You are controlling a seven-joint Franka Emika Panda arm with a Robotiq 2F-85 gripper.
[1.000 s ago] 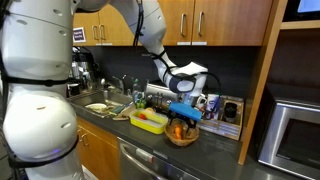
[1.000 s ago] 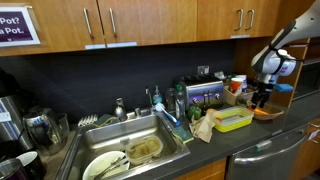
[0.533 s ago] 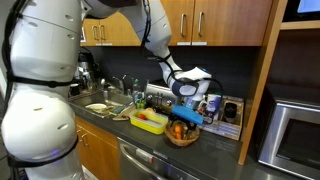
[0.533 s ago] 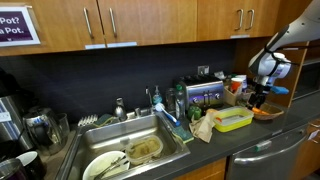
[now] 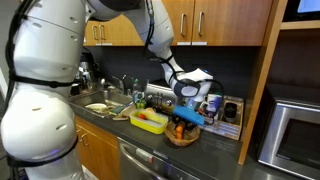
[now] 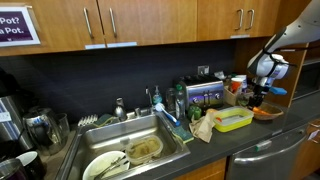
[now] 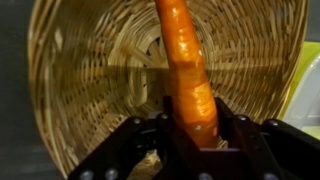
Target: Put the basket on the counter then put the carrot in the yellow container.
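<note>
The round wicker basket (image 5: 182, 136) (image 6: 268, 113) stands on the dark counter (image 5: 215, 147), right beside the yellow container (image 5: 150, 122) (image 6: 235, 120). My gripper (image 5: 183, 119) (image 6: 254, 102) reaches down into the basket. In the wrist view the orange carrot (image 7: 190, 70) lies along the basket's woven floor (image 7: 80, 70), and the gripper (image 7: 192, 125) is shut on its near end, a dark finger pressing each side. A strip of the yellow container (image 7: 306, 90) shows at the right edge.
A sink (image 6: 130, 150) with dirty dishes takes up the counter's far end. A box of bottles (image 6: 200, 98) stands against the back wall. A microwave (image 5: 295, 130) sits apart from the basket, beyond a tall wooden panel, and wooden cabinets (image 5: 200, 20) hang above.
The gripper has sunk a little lower into the basket and its jaws have closed from wide open onto the carrot.
</note>
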